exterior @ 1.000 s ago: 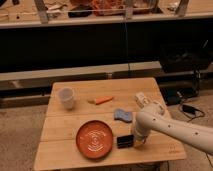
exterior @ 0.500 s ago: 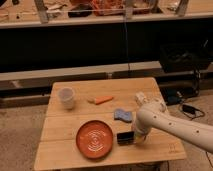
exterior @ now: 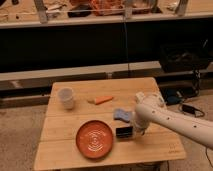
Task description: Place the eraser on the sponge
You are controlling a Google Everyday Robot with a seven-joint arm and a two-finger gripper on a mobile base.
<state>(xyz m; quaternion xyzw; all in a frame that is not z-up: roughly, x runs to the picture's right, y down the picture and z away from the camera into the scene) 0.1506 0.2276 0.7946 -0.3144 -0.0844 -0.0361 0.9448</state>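
The black eraser (exterior: pixel 123 132) hangs at the tip of my gripper (exterior: pixel 131 131), just right of the orange plate and near the table's front. The gripper is shut on the eraser, and the white arm (exterior: pixel 170 122) reaches in from the right. The light-blue sponge (exterior: pixel 121 115) lies on the wooden table (exterior: pixel 75 115) just behind the eraser, partly covered on its right side by the arm.
An orange round plate (exterior: pixel 95 139) lies front centre. A white cup (exterior: pixel 66 97) stands at the back left, a carrot (exterior: pixel 101 100) lies behind the sponge, and a white oblong object (exterior: pixel 140 96) peeks out behind the arm. Cables and a dark bin are on the floor to the right.
The gripper and the eraser have moved away from the table's front edge, toward the sponge. The other objects have stayed in place.
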